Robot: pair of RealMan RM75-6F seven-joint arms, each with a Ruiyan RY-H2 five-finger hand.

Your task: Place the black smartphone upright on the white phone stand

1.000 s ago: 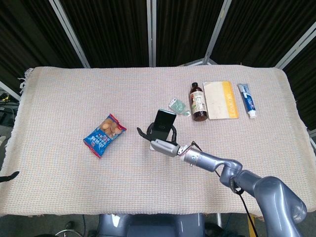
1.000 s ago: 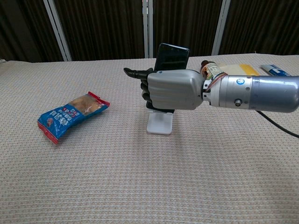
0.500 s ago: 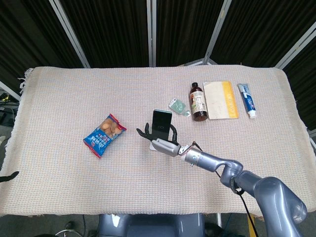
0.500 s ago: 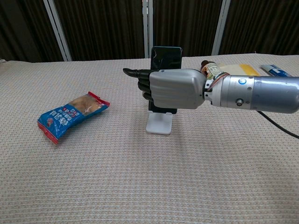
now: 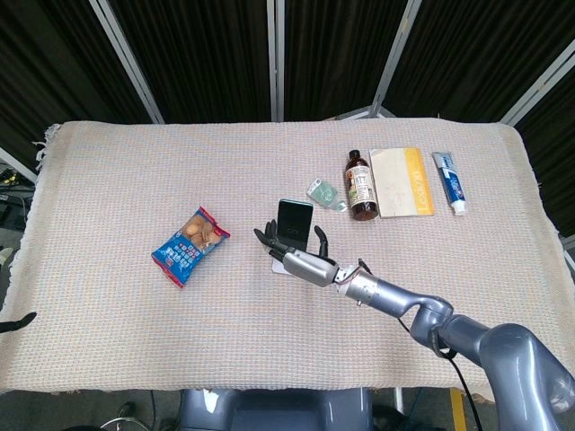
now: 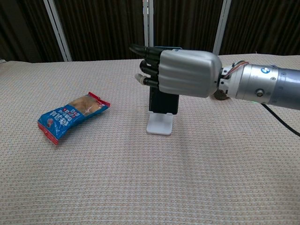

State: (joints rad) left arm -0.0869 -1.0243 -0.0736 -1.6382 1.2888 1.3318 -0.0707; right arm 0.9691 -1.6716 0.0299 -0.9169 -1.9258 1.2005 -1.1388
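Black smartphone [image 5: 294, 218] on white stand [image 6: 159, 124]; no legible writing.

The right hand [image 6: 185, 72] has a smooth silver-grey shell over the back, kinda rounded like a mitten, with black segmented fingers [image 6: 146, 65] sticking out at the 9 o'clock end and one pale whitish tip among them. At its 3 o'clock end there's a little bundle of red and yellowish wires at the wrist, then a shiny metallic cylinder forearm [image 6: 265, 86] with a small round logo badge and a couple of dark screws. A black cable [image 6: 281, 123] hangs off the underside, and from the head view the arm [image 5: 503, 350] runs into chunky matte blue-grey rounded segments.
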